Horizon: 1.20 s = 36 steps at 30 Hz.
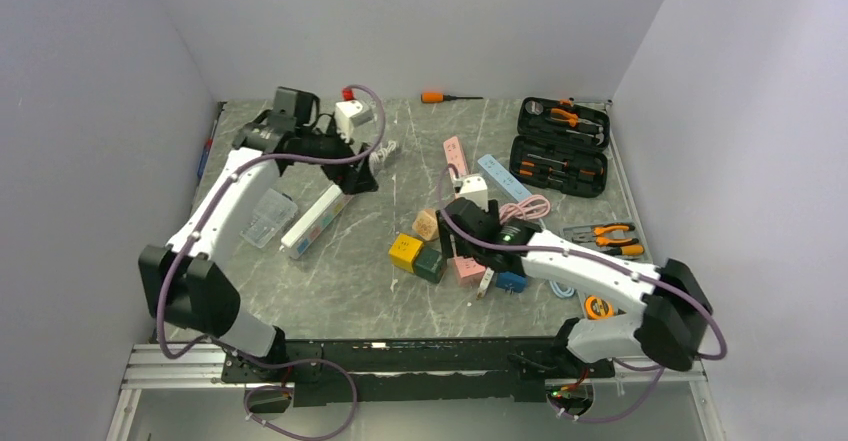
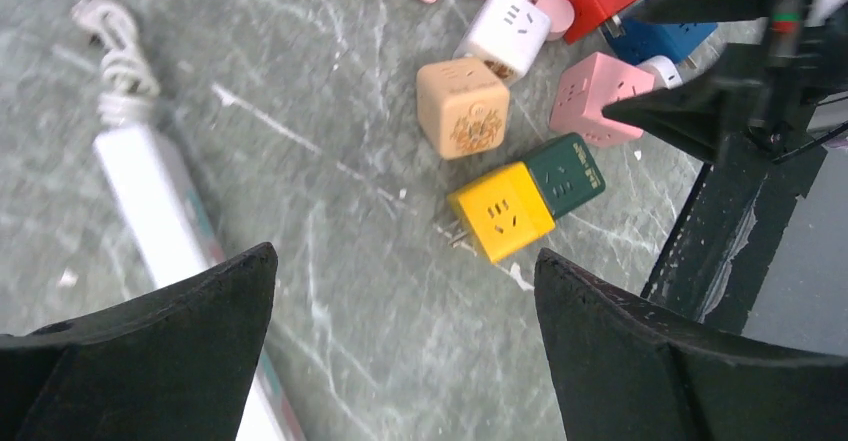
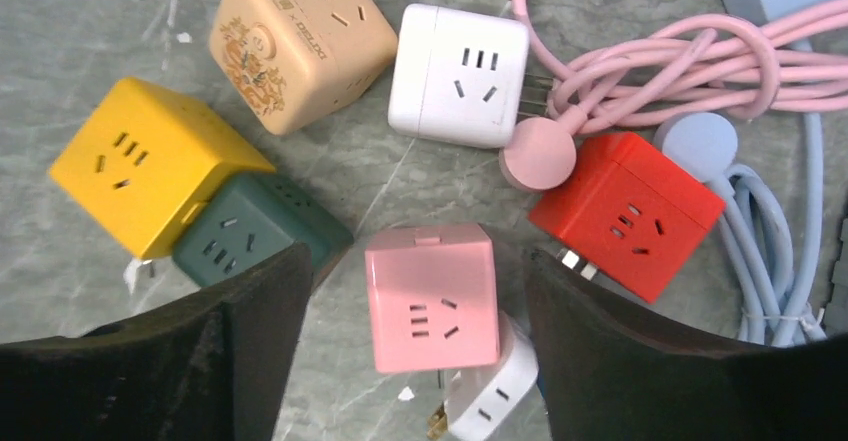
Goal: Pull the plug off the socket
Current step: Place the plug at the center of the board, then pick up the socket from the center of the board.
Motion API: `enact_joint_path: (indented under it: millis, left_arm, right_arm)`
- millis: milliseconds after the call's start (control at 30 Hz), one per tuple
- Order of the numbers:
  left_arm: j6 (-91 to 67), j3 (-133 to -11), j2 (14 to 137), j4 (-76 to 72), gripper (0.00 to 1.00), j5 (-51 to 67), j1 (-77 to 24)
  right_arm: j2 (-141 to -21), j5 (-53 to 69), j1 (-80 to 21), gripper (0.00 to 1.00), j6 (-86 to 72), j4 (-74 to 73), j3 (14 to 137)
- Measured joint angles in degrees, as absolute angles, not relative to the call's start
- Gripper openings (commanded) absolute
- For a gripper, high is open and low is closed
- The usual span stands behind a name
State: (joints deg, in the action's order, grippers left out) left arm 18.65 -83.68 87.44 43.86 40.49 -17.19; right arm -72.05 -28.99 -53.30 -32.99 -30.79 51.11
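Note:
A pink cube socket lies on the marble table, with a white plug adapter joined at its lower corner. My right gripper hangs over the pink cube. Its jaws stand open on either side of the cube, with a gap on each side. In the top view the right gripper is above the cluster of cubes. A yellow cube is plugged into a dark green cube just to the left. My left gripper is open and empty over bare table beside a white power strip.
Tan, white and red cubes crowd behind the pink one, along with a coiled pink cable and a light blue cable. An open tool case, pliers and a screwdriver lie at the back right.

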Motion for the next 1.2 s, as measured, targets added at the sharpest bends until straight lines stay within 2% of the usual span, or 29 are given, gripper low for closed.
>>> enact_joint_path:
  millis: [167, 300, 533, 733, 900, 1200]
  left_arm:
    - [21.34, -82.74, 81.36, 50.11, 0.99, 39.59, -12.91]
    - [23.03, -78.78, 75.72, 52.95, 0.99, 36.97, -10.87]
    - [23.29, -73.54, 72.07, 56.05, 0.99, 33.89, -4.32]
    - [23.29, -70.91, 71.42, 58.19, 0.99, 33.61, 0.4]
    - [23.38, -68.38, 68.29, 59.0, 0.99, 33.06, 2.24]
    - [26.85, -66.81, 62.85, 62.5, 0.99, 32.23, 2.98]
  right_arm:
    - [-81.65, -28.95, -53.3, 0.44, -30.44, -27.86, 53.8]
    - [-87.05, -28.97, -53.32, 0.38, -29.1, -25.76, 55.4]
    - [-92.53, -28.64, -54.43, 0.36, -28.03, -23.44, 55.88]
    - [-94.83, -29.3, -60.14, 0.35, -27.9, -23.31, 55.9]
    - [-96.09, -28.49, -64.75, 0.35, -28.34, -24.18, 56.73]
    - [-99.29, -25.58, -72.38, 0.36, -28.27, -26.63, 65.28]
